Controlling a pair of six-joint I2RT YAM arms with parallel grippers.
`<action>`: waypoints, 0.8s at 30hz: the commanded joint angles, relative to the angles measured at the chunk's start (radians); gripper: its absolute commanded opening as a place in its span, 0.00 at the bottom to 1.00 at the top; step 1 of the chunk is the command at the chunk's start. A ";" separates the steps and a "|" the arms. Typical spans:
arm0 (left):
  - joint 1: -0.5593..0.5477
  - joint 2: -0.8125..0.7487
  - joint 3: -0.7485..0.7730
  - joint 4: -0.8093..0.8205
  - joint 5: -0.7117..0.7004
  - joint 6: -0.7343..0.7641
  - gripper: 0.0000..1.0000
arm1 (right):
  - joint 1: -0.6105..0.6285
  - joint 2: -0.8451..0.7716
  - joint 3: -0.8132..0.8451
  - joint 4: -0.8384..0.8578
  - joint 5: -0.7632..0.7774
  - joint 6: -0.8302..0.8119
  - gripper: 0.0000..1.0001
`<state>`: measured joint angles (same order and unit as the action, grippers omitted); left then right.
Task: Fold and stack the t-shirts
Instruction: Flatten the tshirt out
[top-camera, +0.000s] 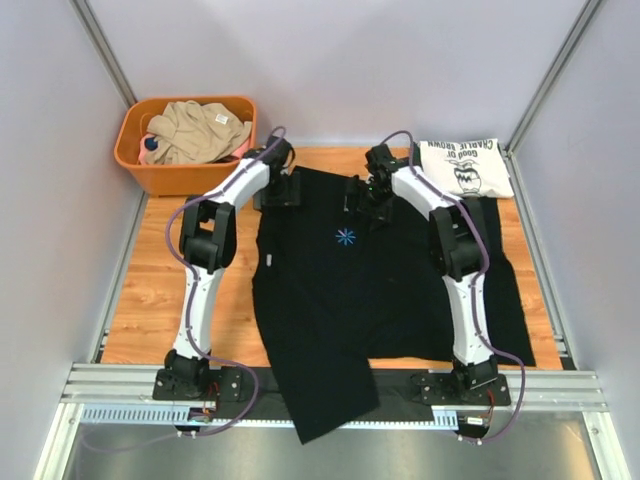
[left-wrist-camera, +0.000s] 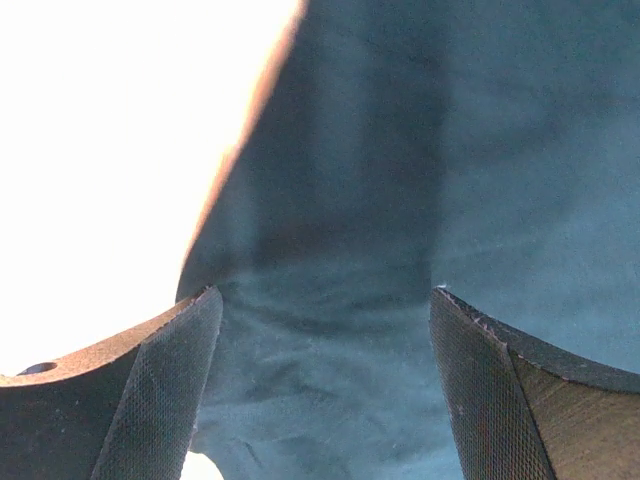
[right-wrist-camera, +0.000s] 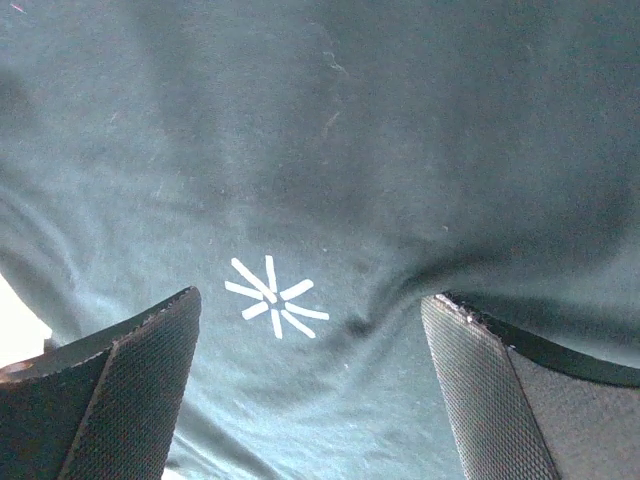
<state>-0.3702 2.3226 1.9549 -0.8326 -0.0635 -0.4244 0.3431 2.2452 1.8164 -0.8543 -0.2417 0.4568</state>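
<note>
The black t-shirt (top-camera: 370, 290) lies spread over the middle of the wooden table (top-camera: 150, 300), its light-blue starburst mark (top-camera: 346, 237) facing up and one corner hanging over the near rail. My left gripper (top-camera: 285, 188) is over its far left edge. In the left wrist view the left gripper (left-wrist-camera: 325, 297) stands open with black cloth (left-wrist-camera: 340, 380) below it. My right gripper (top-camera: 368, 195) is over the shirt's far middle. Up close, the right gripper (right-wrist-camera: 312, 298) is open just above the starburst (right-wrist-camera: 272, 297), and its right fingertip (right-wrist-camera: 470, 340) sits by a wrinkle. The white "Charlie Brown" t-shirt (top-camera: 463, 167) lies folded at the back right.
An orange basket (top-camera: 185, 178) with beige and other clothes stands at the back left corner. Grey walls close in the table on both sides and at the back. A metal rail (top-camera: 110, 385) carrying the arm bases runs along the near edge.
</note>
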 joint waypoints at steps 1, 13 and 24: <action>0.112 0.112 0.249 -0.186 -0.044 0.055 0.91 | 0.020 0.155 0.220 -0.058 -0.085 0.029 0.93; 0.157 -0.222 0.239 -0.215 0.001 0.092 0.93 | 0.017 0.050 0.380 -0.144 -0.075 -0.039 0.98; 0.068 -1.008 -0.747 -0.106 -0.027 -0.135 0.92 | 0.016 -0.721 -0.366 -0.095 0.378 0.020 1.00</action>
<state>-0.2806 1.3903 1.4315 -0.9428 -0.1097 -0.4526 0.3630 1.6947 1.5986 -0.9733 -0.0269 0.4301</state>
